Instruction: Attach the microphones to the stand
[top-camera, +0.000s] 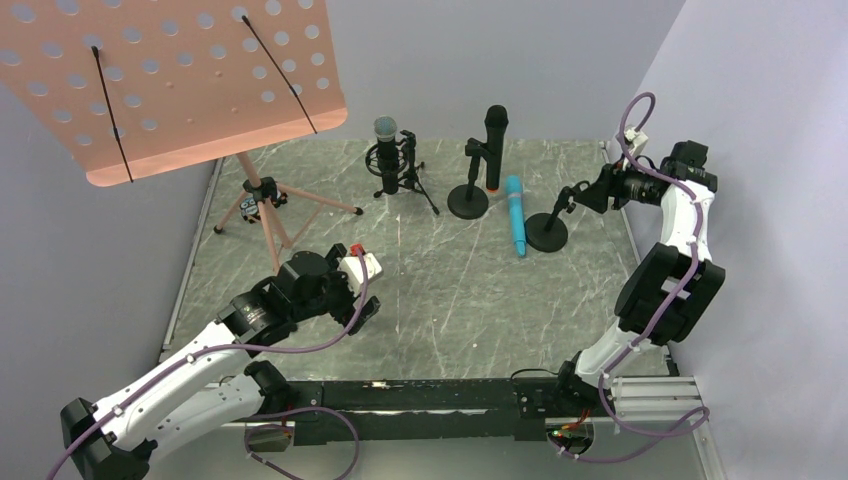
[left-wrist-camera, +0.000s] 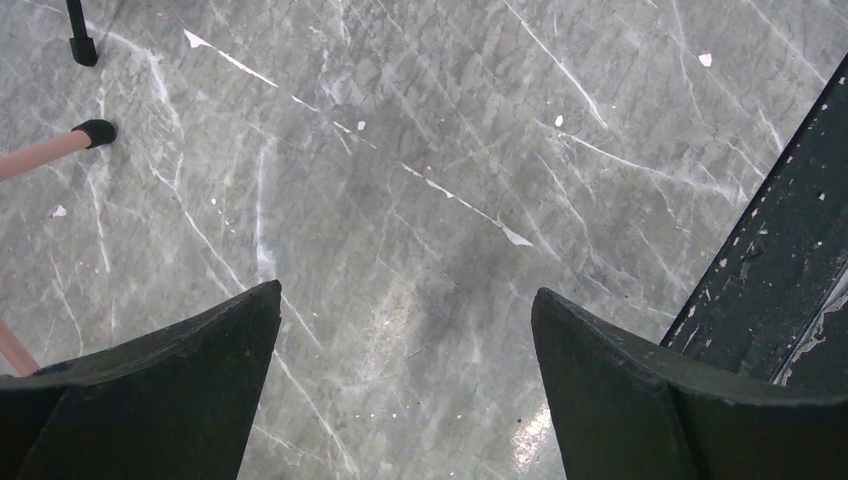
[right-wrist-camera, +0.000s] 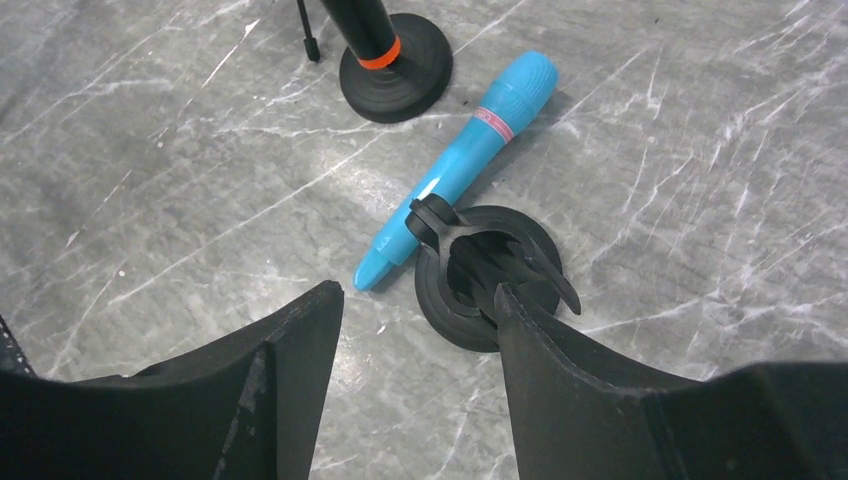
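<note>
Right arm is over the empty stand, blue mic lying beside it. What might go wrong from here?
The right gripper hangs open close above the clip of the empty stand; descending could tip it. The blue microphone lies beside its base and, being round, may roll away if nudged.

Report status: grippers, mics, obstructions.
Left gripper jaws open, empty, over bare table. Right gripper jaws open above the empty stand. Blue microphone loose on the table beside it; silver-mesh microphone and black microphone already mounted. Nothing in the way.

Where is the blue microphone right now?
In the top view the blue microphone lies flat on the table, right of centre, between the all-black microphone's stand and the empty stand.
</note>
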